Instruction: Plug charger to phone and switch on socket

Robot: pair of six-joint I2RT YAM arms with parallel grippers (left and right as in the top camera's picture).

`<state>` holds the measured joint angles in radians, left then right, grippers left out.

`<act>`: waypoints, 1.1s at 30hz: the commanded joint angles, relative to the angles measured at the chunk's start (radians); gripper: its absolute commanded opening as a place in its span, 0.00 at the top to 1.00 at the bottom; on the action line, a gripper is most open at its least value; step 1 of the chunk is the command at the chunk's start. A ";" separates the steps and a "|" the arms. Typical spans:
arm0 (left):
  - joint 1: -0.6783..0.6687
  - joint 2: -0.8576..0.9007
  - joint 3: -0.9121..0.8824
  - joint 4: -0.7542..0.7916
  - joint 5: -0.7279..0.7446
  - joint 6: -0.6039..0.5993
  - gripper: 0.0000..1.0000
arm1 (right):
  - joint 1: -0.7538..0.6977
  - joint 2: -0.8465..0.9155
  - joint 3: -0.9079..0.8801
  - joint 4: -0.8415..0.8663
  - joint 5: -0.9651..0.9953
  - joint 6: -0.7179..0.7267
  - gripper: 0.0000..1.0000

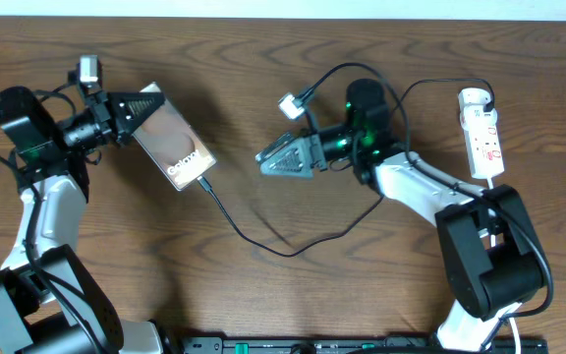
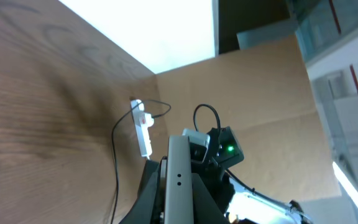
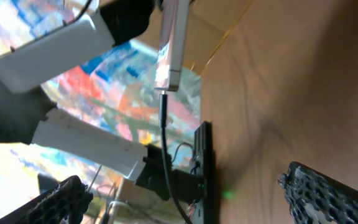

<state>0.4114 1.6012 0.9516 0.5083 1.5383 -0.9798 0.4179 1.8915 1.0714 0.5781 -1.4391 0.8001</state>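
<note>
Charger (image 3: 164,124) seated in phone (image 1: 173,146)
Left jaws clamped on phone; right jaws spread wide, empty

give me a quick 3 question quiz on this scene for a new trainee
1. True or false: the charger tip is plugged into the phone.
2. Which holds the phone? A. left gripper B. right gripper C. neither
3. Fill in: the right gripper's jaws stand ____.
Key: 1 true; 2 A; 3 open.
</note>
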 commanded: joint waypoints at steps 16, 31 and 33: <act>0.010 -0.019 0.001 -0.149 0.013 0.179 0.93 | -0.200 -0.011 0.024 -0.327 0.291 0.013 0.01; 0.010 -0.019 0.001 -0.150 0.013 0.203 0.93 | -0.229 -0.215 0.149 -0.990 0.917 -0.229 0.01; 0.010 -0.019 0.000 -0.161 0.006 0.219 0.93 | -0.227 -0.247 0.199 -1.133 1.054 -0.284 0.01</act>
<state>0.4217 1.6012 0.9485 0.3561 1.5349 -0.7849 0.1905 1.7042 1.1973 -0.4683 -0.6315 0.6502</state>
